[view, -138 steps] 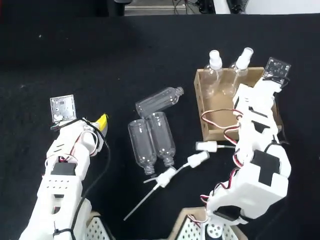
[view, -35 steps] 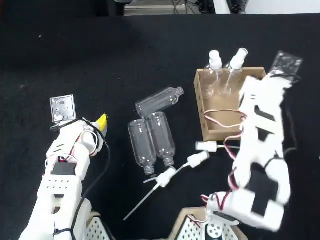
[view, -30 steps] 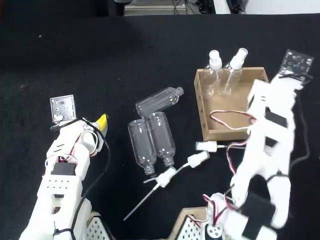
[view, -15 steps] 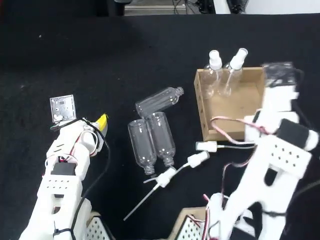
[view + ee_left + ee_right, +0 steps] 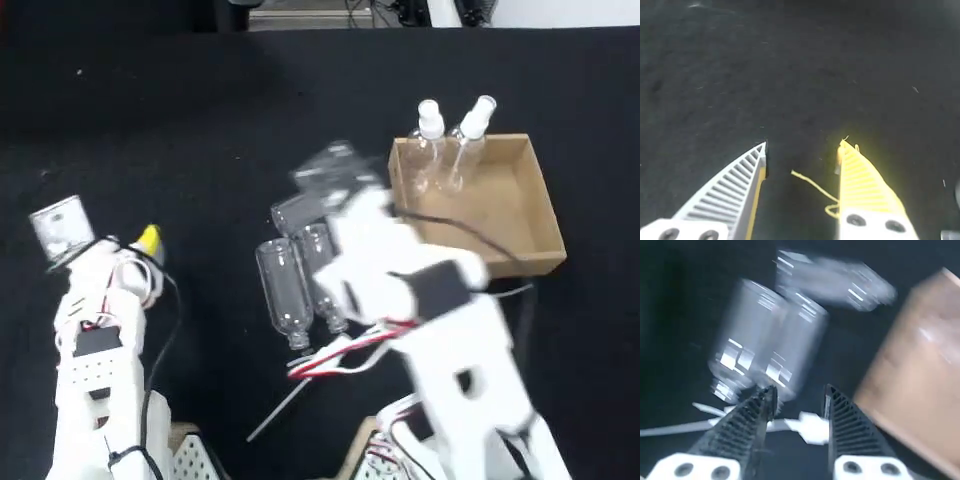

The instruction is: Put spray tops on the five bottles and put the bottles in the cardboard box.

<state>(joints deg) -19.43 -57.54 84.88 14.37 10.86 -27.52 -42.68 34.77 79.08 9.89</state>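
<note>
Your right pincer (image 5: 800,388) has its fingers apart, with nothing held between them. Directly under the gap lies a loose spray top (image 5: 812,427), its thin tube trailing off across the black cloth (image 5: 200,100). Just past the fingertips, two open bottles (image 5: 765,347) lie side by side and touching. A third open bottle (image 5: 835,276) lies crosswise beyond them.

From overhead, with 12 o'clock as the table's far edge, your right arm (image 5: 400,280) stretches over the middle of the table. It covers part of the third bottle and of one of the pair. The pair's necks point toward 6 o'clock.

The cardboard box (image 5: 545,215) sits at about 2 o'clock, close beside the lying bottles. Two capped bottles (image 5: 432,140) stand upright together in its 11 o'clock corner, and the rest of the box floor is bare.

Your left pincer (image 5: 803,145) also has its fingers apart and holds nothing. A loose yellow thread (image 5: 812,185) hangs off the yellow finger. Beneath it is plain black cloth. Your left arm (image 5: 95,330) sits at about 8 o'clock, well apart from the bottles and the box.
</note>
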